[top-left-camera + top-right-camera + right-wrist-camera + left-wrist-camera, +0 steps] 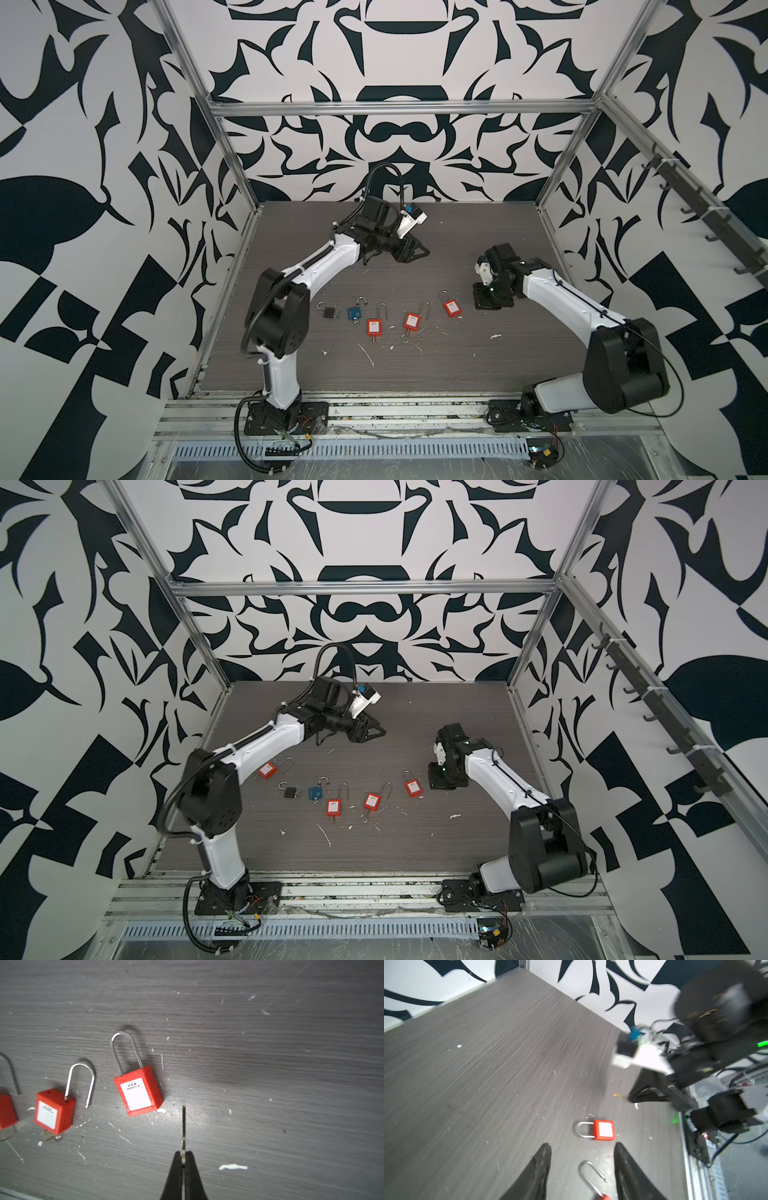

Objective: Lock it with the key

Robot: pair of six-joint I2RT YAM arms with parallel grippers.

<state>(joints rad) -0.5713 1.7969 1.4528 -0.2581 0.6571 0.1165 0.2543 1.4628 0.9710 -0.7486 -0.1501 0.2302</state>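
My right gripper [184, 1154] is shut on a thin metal key [184, 1124], whose tip points at the table just beside the lower corner of a red padlock [138, 1091] with its shackle pushed in. In both top views this gripper [486, 299] hangs right of that padlock [451, 307]. My left gripper [582, 1147] is open and holds nothing. It is raised over the back middle of the table [424, 250]. Below it lie the same red padlock [604, 1130] and the open shackle [591, 1176] of another.
A row of padlocks lies across the grey table [415, 374]: a small black one [329, 312], a blue one [354, 311] and two red ones [374, 326] [411, 321] with raised shackles. Another red padlock [266, 769] lies under the left arm. White scraps dot the surface.
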